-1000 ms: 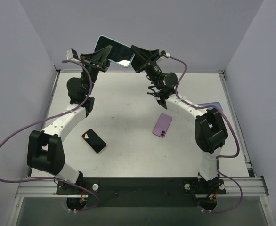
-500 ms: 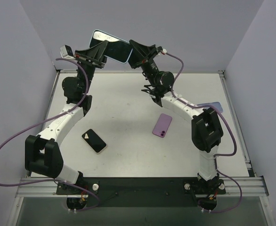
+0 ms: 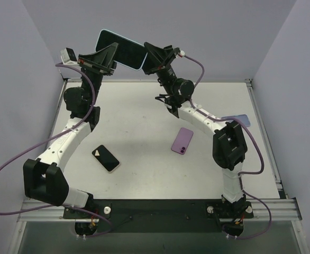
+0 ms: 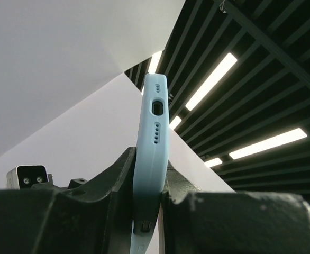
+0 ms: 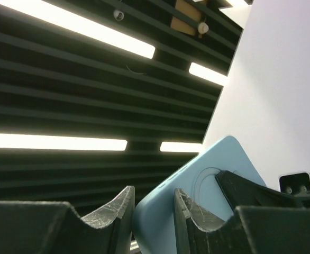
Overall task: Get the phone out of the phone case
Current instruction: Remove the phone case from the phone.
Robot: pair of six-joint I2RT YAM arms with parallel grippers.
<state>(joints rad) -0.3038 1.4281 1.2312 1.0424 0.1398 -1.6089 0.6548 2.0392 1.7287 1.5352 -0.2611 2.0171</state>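
The phone (image 3: 118, 46), screen dark, is sitting in its light blue case (image 4: 151, 153) and hanging high above the far edge of the table (image 3: 144, 116). The left gripper (image 3: 108, 57) is clamping one end, jaws nearly closed on the light blue case. The right gripper (image 3: 148, 59) is pinching the opposite end likewise. A black phone (image 3: 106, 158) and a purple handset (image 3: 182, 141) are lying well apart on the table below.

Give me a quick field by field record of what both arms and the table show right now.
held item: light blue silicone-cased phone, raised aloft at the far side
left gripper: shut on one end of it
right gripper: shut on the other end
phone in case: yes, not yet out
on white table: purple handset, camera side up; black-screened phone, screen up
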